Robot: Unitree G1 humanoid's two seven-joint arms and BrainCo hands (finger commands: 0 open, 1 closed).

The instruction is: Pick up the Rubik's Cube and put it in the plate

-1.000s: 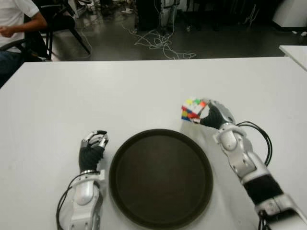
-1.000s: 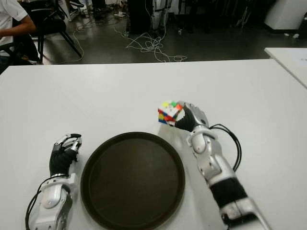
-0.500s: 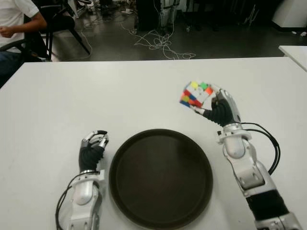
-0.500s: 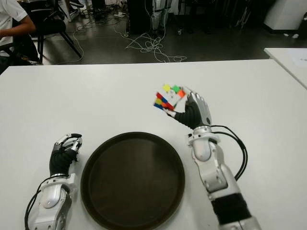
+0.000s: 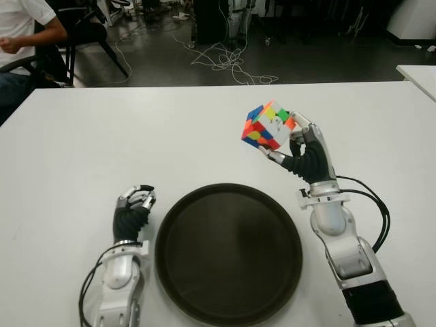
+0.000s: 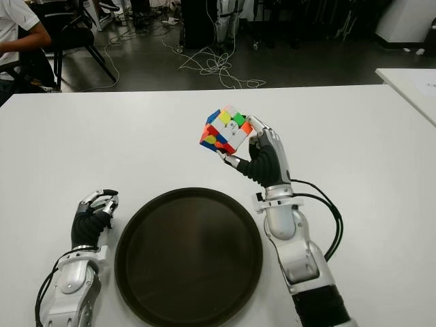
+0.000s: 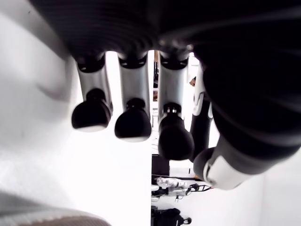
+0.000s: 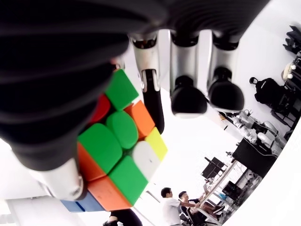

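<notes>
Right hand (image 5: 303,153) is clamping Rubik's Cube (image 5: 267,125) | cube is rising off table | you are next carrying it over plate (image 5: 170,272)

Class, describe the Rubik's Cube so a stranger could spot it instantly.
On the white table, find the round dark plate. Beyond its far right rim, the right robot hand holds up a multicoloured Rubik's Cube, the scene's only brightly coloured thing.
</notes>
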